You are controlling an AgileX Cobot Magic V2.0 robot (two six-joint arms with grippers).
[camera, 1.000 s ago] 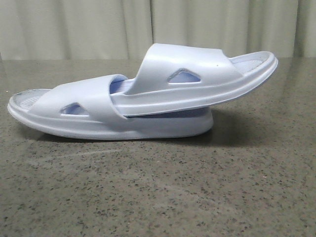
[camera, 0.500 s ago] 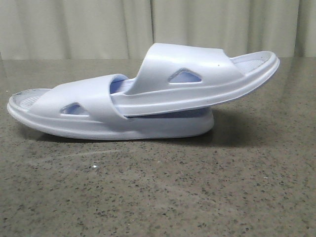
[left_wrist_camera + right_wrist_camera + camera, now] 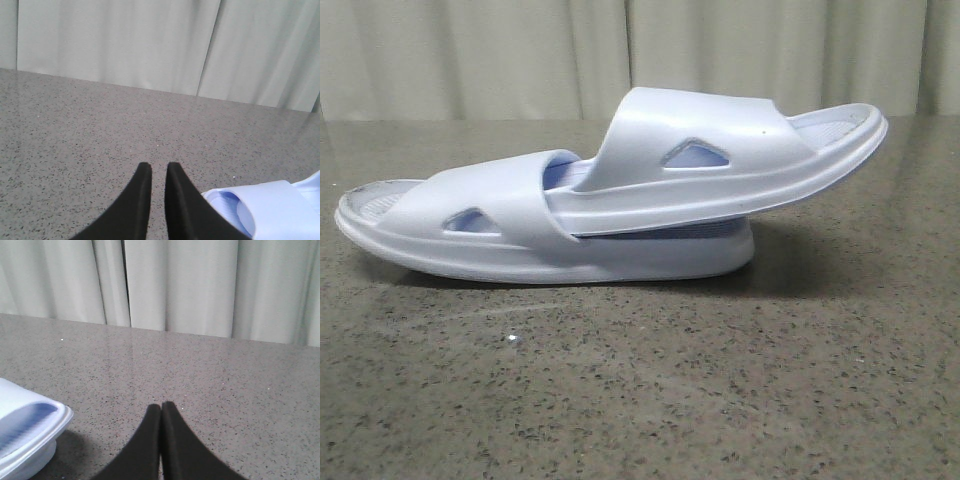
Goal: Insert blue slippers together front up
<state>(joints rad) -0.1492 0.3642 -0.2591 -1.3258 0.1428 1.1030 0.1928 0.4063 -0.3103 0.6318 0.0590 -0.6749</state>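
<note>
My left tool (image 3: 159, 172) sits slightly parted, right tool (image 3: 161, 412) closed, both empty. Blue slippers (image 3: 610, 200) nested on worktop (image 3: 640, 380), curtain (image 3: 640, 55) behind.

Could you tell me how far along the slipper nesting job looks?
Mostly done: the upper slipper has its heel tucked under the strap of the lower slipper, both straps up. Nothing is in hand; the left gripper and right gripper hold nothing. The upper slipper's toe end sits raised; nothing obvious remains.
</note>
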